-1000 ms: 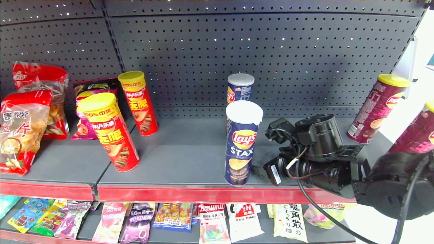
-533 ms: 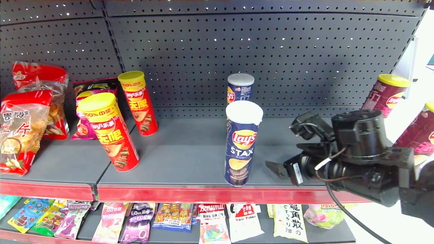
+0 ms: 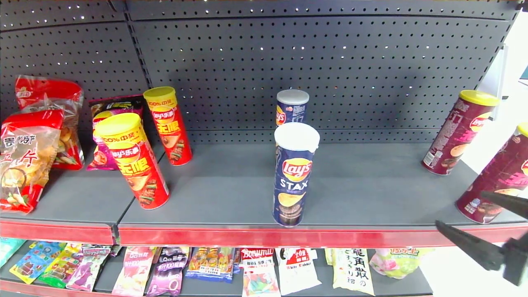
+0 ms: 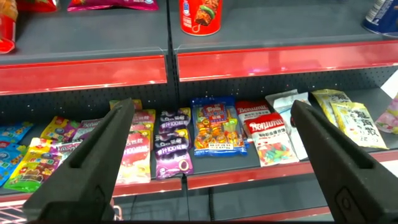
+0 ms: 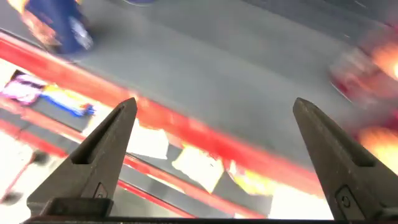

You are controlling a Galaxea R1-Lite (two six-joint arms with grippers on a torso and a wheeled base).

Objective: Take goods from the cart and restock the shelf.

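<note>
In the head view the blue chip can (image 3: 295, 175) stands upright at the front edge of the shelf (image 3: 231, 194), near its middle. Its long axis is vertical, with the white lid up and the label facing forward. A second blue can (image 3: 292, 107) stands straight behind it, by the pegboard. Two red cans (image 3: 134, 159) stand to the left and two maroon cans (image 3: 460, 132) to the right. The right pincer (image 3: 460, 208) is low at the right, jaws spread and empty, well apart from the blue chip can.

In the left wrist view the left pincer (image 4: 211, 106) is wide open and empty, facing the snack packets (image 4: 214, 124) on the lower shelf (image 4: 249, 174).

In the right wrist view the right pincer (image 5: 214, 102) gapes over the shelf's red lip, and the blue chip can (image 5: 59, 25) shows as a blur.
</note>
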